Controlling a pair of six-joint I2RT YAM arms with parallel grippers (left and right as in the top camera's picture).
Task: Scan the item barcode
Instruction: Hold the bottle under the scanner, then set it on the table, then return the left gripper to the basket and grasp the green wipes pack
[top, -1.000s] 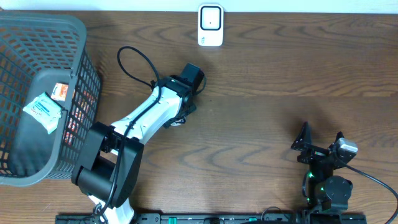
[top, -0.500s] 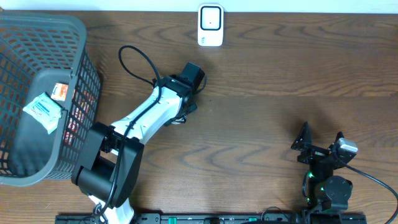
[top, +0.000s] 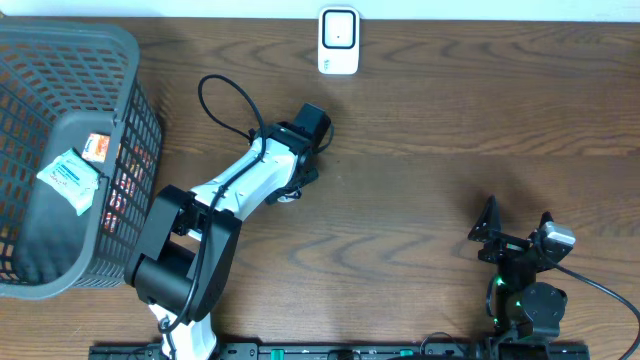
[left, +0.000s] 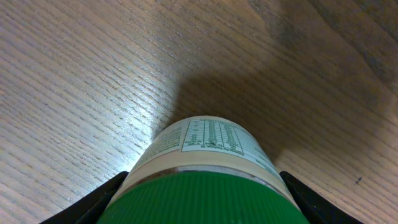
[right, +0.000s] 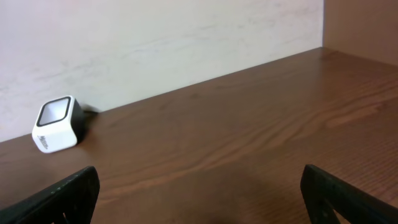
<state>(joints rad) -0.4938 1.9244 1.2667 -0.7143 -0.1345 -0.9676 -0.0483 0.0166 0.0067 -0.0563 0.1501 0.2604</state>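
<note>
A jar with a green ribbed lid (left: 205, 202) and a cream label printed with a table sits between the black fingers (left: 93, 202) of my left gripper (left: 202, 199), which is shut on it. The jar points down at the wooden table, close above its own shadow. From overhead the left gripper (top: 298, 165) is under the wrist near the table's middle, and the jar is almost hidden. The white barcode scanner (top: 339, 40) stands at the back edge and shows as the scanner (right: 57, 123) at the far left. My right gripper (top: 517, 215) is open and empty at the front right.
A grey plastic basket (top: 70, 40) fills the left side and holds a light packet (top: 70, 175) and an orange-and-white one (top: 97, 148). The left arm's black cable (top: 225, 95) loops over the table behind it. A pale wall (right: 155, 37) rises behind the scanner.
The left arm's lower links and cable loop have shifted slightly right. The left wrist and jar stay almost where they were. The right arm has not moved.
</note>
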